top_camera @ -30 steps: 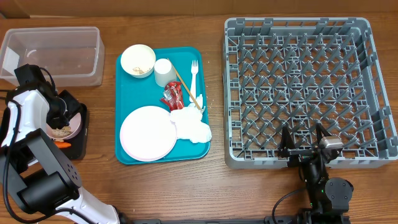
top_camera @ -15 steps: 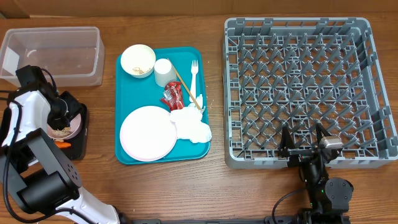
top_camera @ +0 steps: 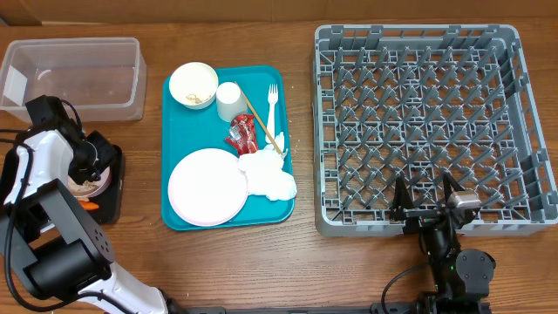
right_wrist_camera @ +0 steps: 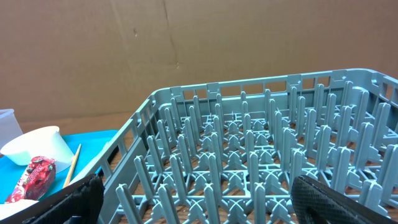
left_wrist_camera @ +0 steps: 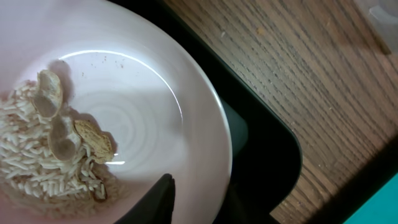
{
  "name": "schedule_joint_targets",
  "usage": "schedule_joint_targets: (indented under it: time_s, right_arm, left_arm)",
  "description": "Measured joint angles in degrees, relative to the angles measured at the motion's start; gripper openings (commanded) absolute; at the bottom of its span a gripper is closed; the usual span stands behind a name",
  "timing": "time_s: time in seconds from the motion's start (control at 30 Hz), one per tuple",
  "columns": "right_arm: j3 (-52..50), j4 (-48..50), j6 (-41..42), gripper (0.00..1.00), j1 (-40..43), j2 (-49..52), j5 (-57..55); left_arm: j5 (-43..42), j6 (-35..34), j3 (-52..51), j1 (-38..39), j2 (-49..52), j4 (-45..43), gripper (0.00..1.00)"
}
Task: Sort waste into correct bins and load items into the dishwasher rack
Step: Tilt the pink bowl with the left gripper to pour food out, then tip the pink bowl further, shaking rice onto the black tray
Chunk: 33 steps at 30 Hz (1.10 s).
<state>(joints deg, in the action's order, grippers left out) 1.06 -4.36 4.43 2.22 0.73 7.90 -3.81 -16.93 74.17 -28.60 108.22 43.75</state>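
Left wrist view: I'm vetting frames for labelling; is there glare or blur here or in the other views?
Left wrist: a glare arc on the bowl, food scraps fairly sharp, finger a dark blur. Right wrist: rack sharp, near fingers soft. Overhead: evenly lit, sharp.

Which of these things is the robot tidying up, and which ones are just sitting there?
For the job: plate, white bowl, cup, fork, wooden stick, red wrapper, napkin, pinkish bowl, food scraps, carrot, clear tub, black tray, rack.

Just lying about: teal tray, table, cardboard wall.
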Motion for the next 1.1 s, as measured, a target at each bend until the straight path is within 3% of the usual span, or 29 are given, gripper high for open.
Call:
schedule_joint_targets:
  time_s: [0.23, 0.7, 0.87, 1.1]
  right_arm:
    - [0.00, 0.00, 0.00, 1.00, 0.00, 0.00, 0.00]
    - [0.00, 0.00, 0.00, 1.00, 0.00, 0.00, 0.00]
    - [0.00, -0.02, 0.00, 1.00, 0.00, 0.00, 0.00]
    - [0.00, -0.02, 0.00, 1.00, 0.00, 0.00, -0.02]
  left_arm:
    - [0.02, 0.13, 0.00, 0.00, 0.00, 0.33, 0.05]
    - [0.13, -0.72, 8.07, 0.00, -0.02, 10.45, 0.04]
    - [-4.76, -0.90, 12.50, 0.00, -0.68, 13.33, 0.04]
    - [-20.98, 0.76, 13.66, -3.48, -3.76, 13.64, 0.04]
